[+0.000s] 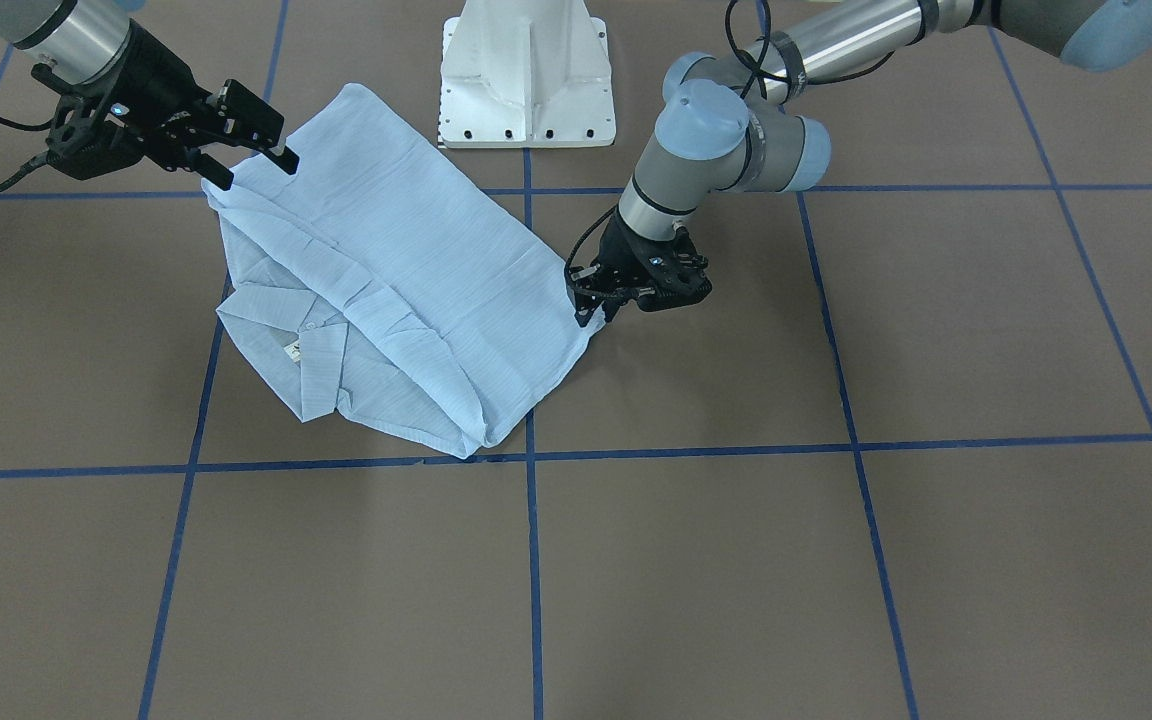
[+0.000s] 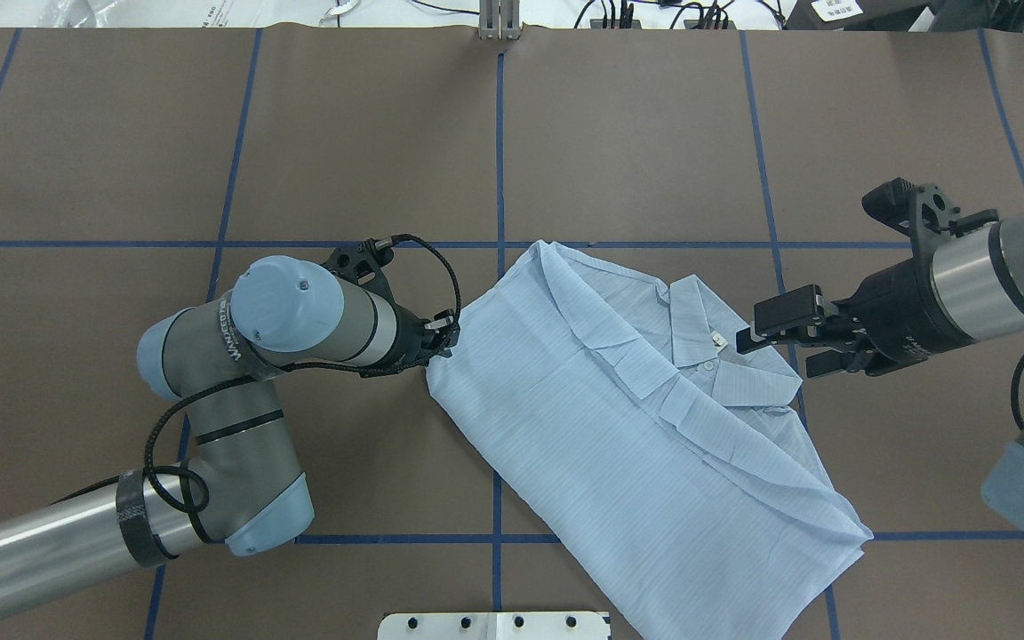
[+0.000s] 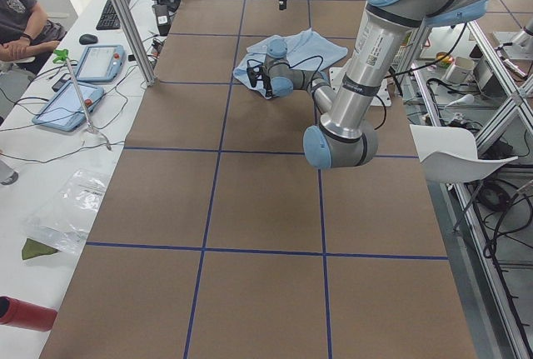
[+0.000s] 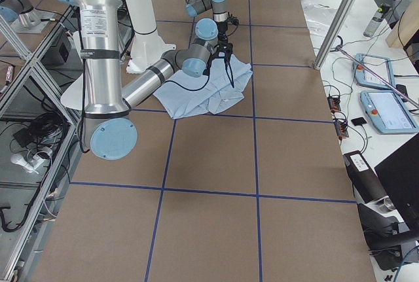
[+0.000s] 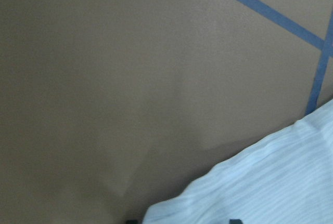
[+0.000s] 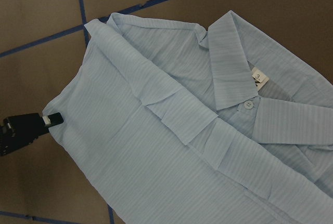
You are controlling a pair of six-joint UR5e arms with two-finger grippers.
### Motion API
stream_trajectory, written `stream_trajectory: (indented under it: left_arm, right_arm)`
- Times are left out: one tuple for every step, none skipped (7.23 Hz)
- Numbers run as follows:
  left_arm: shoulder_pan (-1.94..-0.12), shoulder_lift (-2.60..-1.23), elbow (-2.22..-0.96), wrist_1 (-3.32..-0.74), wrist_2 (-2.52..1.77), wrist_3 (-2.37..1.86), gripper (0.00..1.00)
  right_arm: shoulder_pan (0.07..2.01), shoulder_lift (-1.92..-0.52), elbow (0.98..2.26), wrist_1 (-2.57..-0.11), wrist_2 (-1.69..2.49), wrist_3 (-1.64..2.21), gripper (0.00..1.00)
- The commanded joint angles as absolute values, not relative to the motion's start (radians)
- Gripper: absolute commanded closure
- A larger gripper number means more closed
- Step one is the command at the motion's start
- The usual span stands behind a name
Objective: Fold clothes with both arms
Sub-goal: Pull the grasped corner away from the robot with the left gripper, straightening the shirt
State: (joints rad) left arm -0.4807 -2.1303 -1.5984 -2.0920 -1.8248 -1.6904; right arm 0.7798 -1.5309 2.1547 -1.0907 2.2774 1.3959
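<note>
At the tips of the left gripper [image 2: 443, 345] lies one corner of the shirt [image 2: 619, 444], spread on the brown surface [image 2: 636, 133] with a broad panel folded over it and the collar [image 2: 690, 311] showing past that panel's edge. This gripper is down at surface level. In its wrist view two dark tips stand apart with the cloth's edge between them, so we read it as open around the corner, gripping nothing. Across the shirt from it, the right gripper [image 2: 774, 354] hovers over the collar end, jaws wide and empty, the white neck label [image 2: 718, 339] just ahead of its fingertips.

We judge the fold partway done: one panel is laid over, but the garment is not compact. The step in hand looks like taking hold of the corner to pull it out straight. That calls for the left gripper to close on its corner and draw it outward along the surface without dragging the folded panel open, while the right gripper stays raised.
</note>
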Motion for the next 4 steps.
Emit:
stream_trajectory:
  left_arm:
    - [-0.486,-2.112,-1.640,-2.083,-1.827,-1.692,1.00]
    - [-0.492,-2.102,-1.635,-2.083,-1.822,-1.692,1.00]
    - [-0.520,-2.100,-1.625,-2.082,-1.822,-1.690,1.00]
    - [-0.546,-2.105,-1.582,-2.083,-1.822,-1.689,1.00]
  right_arm:
    - [0.782,-1.536,2.163,-1.091,2.279,1.397,0.00]
    - [0.782,-1.537,2.161,-1.091,2.279,1.397,0.00]
    - [0.784,-1.537,2.161,-1.091,2.279,1.397,0.00]
    - [0.784,-1.537,2.161,-1.091,2.279,1.397,0.00]
